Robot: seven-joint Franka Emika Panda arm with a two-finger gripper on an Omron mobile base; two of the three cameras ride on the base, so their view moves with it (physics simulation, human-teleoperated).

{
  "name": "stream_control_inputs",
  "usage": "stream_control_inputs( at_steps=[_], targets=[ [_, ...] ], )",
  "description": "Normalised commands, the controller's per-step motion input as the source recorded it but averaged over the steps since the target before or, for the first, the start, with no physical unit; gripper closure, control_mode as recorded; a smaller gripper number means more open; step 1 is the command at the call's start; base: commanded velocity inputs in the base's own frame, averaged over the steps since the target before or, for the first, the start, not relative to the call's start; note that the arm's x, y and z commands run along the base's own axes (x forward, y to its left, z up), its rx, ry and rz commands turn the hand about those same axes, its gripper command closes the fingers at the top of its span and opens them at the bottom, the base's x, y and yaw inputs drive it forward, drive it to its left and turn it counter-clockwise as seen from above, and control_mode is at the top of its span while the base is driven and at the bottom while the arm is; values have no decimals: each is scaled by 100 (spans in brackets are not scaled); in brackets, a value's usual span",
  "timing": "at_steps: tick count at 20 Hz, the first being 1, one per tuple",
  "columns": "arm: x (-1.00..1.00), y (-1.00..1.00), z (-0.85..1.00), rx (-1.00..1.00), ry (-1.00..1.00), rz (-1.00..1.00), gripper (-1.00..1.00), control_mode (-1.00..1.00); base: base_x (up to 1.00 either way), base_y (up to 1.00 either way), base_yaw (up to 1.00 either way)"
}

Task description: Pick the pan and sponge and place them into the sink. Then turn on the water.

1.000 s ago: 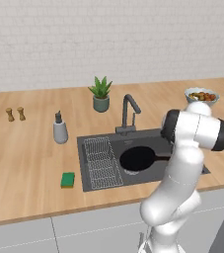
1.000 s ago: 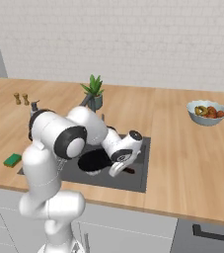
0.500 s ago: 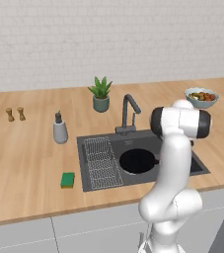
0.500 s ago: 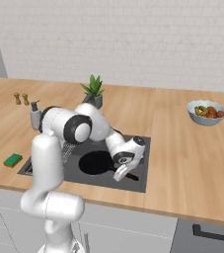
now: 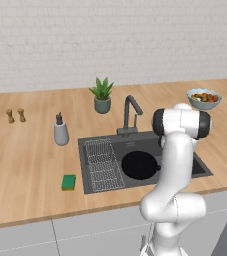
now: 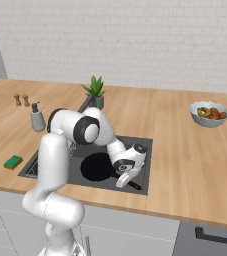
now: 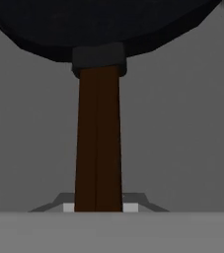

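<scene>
Gripping the pan (image 6: 96,167) handle, claw (image 6: 121,183) inside sink (image 6: 144,150).

The worktop (image 5: 30,165) and the sink (image 5: 97,172) are viewed from behind and above in both base views, once from the arm's left and once from its right, each looking forward and down toward the brick wall. The same sink, plant (image 5: 102,95) and fruit bowl (image 6: 210,114) are shared by both. The hand view is set very close, looking along the pan (image 7: 98,148) handle inside the sink.
</scene>
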Motion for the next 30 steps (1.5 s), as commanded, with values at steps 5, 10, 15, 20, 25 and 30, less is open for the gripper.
stream_control_inputs(
  at_steps=[5, 10, 15, 20, 25, 30],
  targets=[
    [5, 33, -18, -1, 0, 0, 100, -100, 0, 0, 0],
    [0, 19, -2, 0, 0, 0, -100, -100, 0, 0, 0],
    [0, 3, 0, 0, 0, 0, -100, -100, 0, 0, 0],
    [0, 0, 24, 7, -7, 0, -100, -100, 0, 0, 0],
    [0, -3, 89, 12, 0, 0, -100, -100, 0, 0, 0],
    [0, 0, 100, 8, 5, 0, -100, -100, 0, 0, 0]
  ],
)
